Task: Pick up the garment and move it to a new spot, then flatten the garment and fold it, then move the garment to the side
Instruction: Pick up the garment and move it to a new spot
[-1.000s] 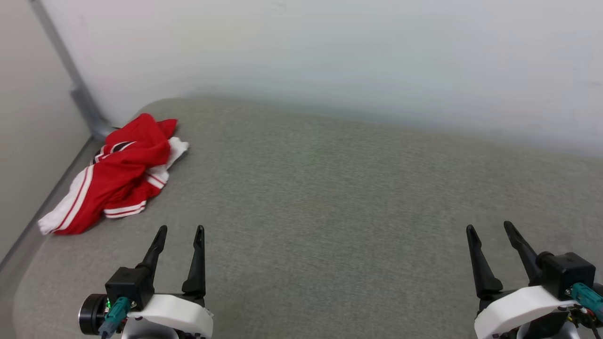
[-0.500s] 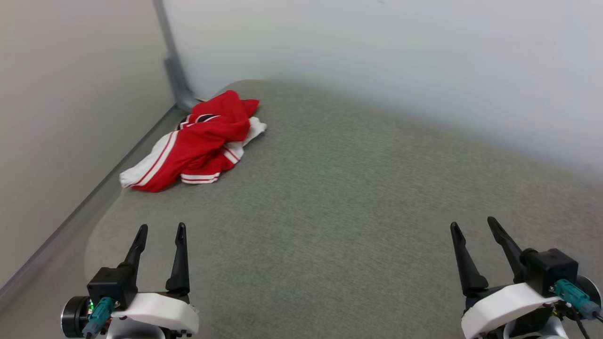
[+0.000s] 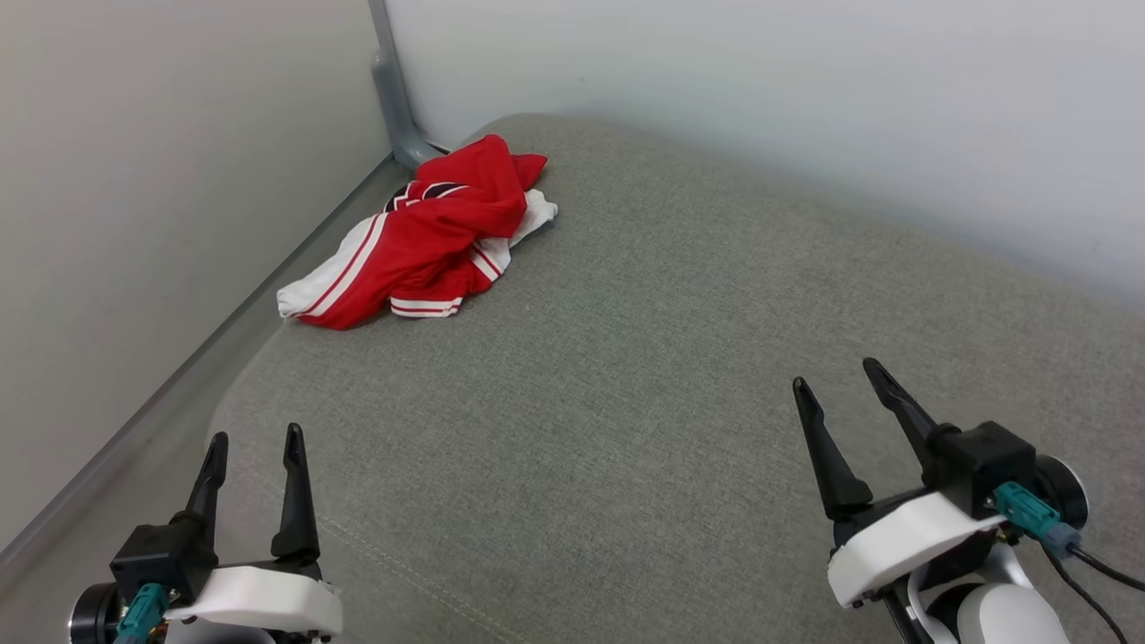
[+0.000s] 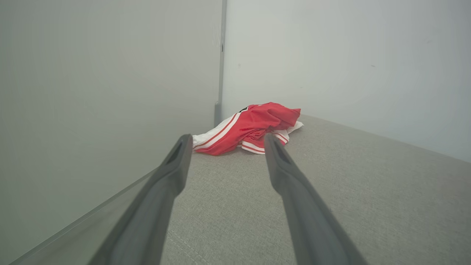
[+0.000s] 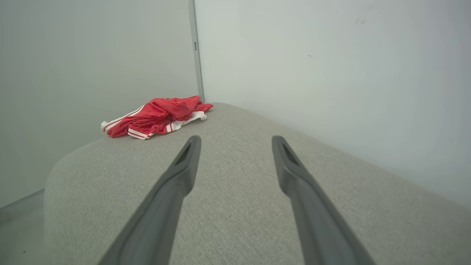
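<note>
The garment (image 3: 429, 237) is a crumpled red jersey with white sleeves and red-white striped trim, lying in a heap at the far left corner of the grey cushion (image 3: 626, 376). A bit of black lettering shows at its top. In the left wrist view the garment (image 4: 250, 127) lies straight ahead, well beyond the fingertips. In the right wrist view the garment (image 5: 156, 116) sits far off to the upper left. My left gripper (image 3: 255, 438) hovers open at the lower left, empty. My right gripper (image 3: 836, 376) is open and empty at the lower right.
Pale walls close in behind and to the left of the cushion, meeting at a grey corner post (image 3: 394, 98). The cushion's left edge drops into a narrow gap along the left wall (image 3: 134, 268). A seam (image 3: 420, 577) crosses the cushion near my left gripper.
The head camera has turned left, so the garment now sits nearer the picture's middle. Both grippers stay open, and the garment lies in the same heap.
</note>
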Controlling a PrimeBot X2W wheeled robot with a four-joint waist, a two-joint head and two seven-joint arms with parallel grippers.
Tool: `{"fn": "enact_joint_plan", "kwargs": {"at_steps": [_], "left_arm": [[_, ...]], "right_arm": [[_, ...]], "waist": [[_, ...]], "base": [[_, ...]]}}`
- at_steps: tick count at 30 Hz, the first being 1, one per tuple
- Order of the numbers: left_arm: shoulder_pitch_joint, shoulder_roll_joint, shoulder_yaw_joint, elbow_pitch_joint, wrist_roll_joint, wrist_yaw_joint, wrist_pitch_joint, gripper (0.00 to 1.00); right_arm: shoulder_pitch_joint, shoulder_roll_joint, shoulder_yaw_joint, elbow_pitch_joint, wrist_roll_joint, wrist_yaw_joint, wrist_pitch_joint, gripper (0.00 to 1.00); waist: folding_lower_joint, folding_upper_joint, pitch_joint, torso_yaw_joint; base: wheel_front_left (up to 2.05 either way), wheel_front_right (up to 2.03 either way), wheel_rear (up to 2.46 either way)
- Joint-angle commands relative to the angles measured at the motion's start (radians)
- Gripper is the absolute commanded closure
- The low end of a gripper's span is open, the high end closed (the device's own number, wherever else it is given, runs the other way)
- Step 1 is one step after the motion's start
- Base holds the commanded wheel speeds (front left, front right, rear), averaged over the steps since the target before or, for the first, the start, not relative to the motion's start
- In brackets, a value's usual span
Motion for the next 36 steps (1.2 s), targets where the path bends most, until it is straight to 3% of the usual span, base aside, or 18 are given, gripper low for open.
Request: {"fn": "enact_joint_plan", "kwargs": {"at_steps": [1,13,19,22,30,36], "left_arm": [[0.009,-0.002,0.005,-0.008,-0.004,0.007,-0.003,0.0],[-0.021,-0.003,-0.026,-0.023,0.004,0.024,-0.003,0.0],[-0.16,0.001,-0.053,0.057,-0.006,-0.001,-0.003,0.0],[-0.242,0.016,-0.044,0.105,-0.039,-0.011,-0.002,0.0],[-0.483,0.099,-0.025,0.24,-0.129,-0.024,0.046,0.0],[-0.706,0.203,-0.039,0.322,-0.222,-0.026,0.232,0.0]], "right_arm": [[-0.018,-0.009,0.007,0.002,-0.004,-0.001,0.002,0.0],[-0.063,-0.03,0.008,0.009,-0.002,-0.001,0.007,0.0],[-0.037,-0.037,-0.069,-0.059,-0.034,-0.001,0.035,0.0],[-0.054,-0.045,-0.071,-0.105,-0.045,-0.001,0.062,0.0],[-0.11,-0.079,-0.081,-0.2,-0.063,-0.001,0.11,0.0],[-0.145,-0.098,-0.099,-0.258,-0.073,-0.001,0.128,0.0]], "waist": [[-0.0001,0.0,0.007,0.003],[-0.0001,0.0,0.041,0.005],[-0.0001,0.0,0.103,0.001],[-0.0001,0.0,0.156,-0.036],[-0.0001,0.0,0.299,-0.13],[-0.0001,0.0,0.404,-0.178]], "base": [[0.0,0.0,0.0],[0.0,0.0,0.0],[0.0,0.0,0.0],[0.0,0.0,0.0],[0.0,0.0,0.0],[0.0,0.0,0.0]]}}
